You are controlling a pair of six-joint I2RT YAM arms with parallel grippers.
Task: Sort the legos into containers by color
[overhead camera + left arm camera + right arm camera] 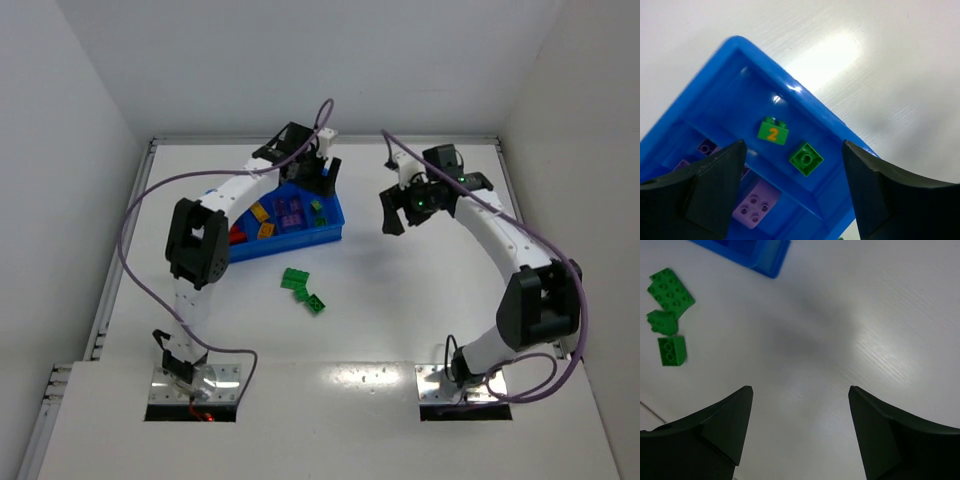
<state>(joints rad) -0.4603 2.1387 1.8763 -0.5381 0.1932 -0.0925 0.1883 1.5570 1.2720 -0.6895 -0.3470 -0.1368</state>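
Observation:
The blue tray (300,241) of containers lies left of centre on the table. From left to right its compartments hold red legos (237,235), yellow legos (264,222), purple legos (292,212) and green legos (319,212). My left gripper (322,176) hangs open over the rightmost compartment. Below its empty jaws (794,145) lie a green brick marked 2 (773,131) and a plain green brick (806,159), with a purple brick (756,205) in the neighbouring compartment. Three green legos (304,291) lie loose on the table in front of the tray. My right gripper (405,206) is open and empty over bare table (800,388).
In the right wrist view the loose green bricks (670,294) sit far left and a tray corner (765,255) shows at the top. White walls enclose the table on three sides. Purple cables loop off both arms.

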